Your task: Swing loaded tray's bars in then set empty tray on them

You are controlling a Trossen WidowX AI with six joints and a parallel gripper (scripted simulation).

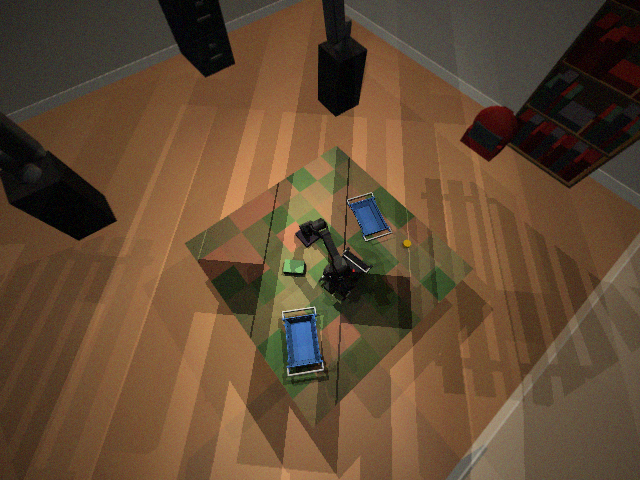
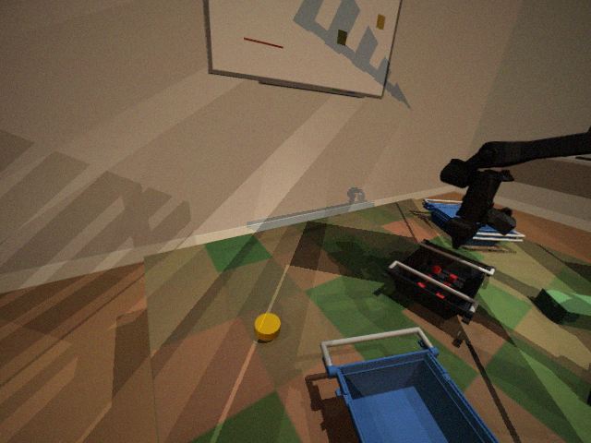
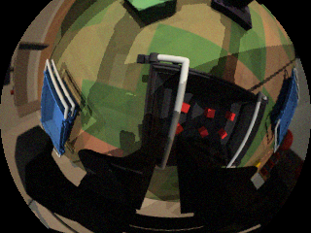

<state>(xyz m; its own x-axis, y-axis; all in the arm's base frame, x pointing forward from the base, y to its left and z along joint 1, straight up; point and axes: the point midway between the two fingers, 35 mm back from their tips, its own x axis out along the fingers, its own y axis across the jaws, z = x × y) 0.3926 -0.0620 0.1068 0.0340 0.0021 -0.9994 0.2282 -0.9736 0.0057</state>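
Note:
The loaded tray (image 2: 431, 299) (image 3: 221, 87) (image 1: 357, 261) is black, with red blocks (image 2: 437, 269) (image 3: 209, 115) inside, and stands in the middle of the chequered mat. One white wire bar (image 2: 458, 257) (image 3: 177, 107) lies over the tray's top, a little inside one end. The other bar (image 2: 431, 281) (image 3: 249, 135) runs along the opposite end. My gripper (image 2: 460, 240) (image 3: 169, 139) hangs just above the first bar, fingers nearly shut with the bar showing in the narrow gap. Two empty blue trays lie on the mat: one (image 1: 368, 217) (image 2: 405, 405) (image 3: 286, 107) by the yellow disc, and the other (image 1: 302, 341) (image 2: 446, 211) (image 3: 54, 107) beyond the arm.
A green block (image 1: 293, 266) (image 2: 563, 303) lies near the arm's base (image 1: 309, 233) (image 3: 232, 3). A yellow disc (image 1: 407, 242) (image 2: 267, 326) sits on the mat's edge. Dark cabinets and a bookshelf (image 1: 584, 98) stand far off by the walls.

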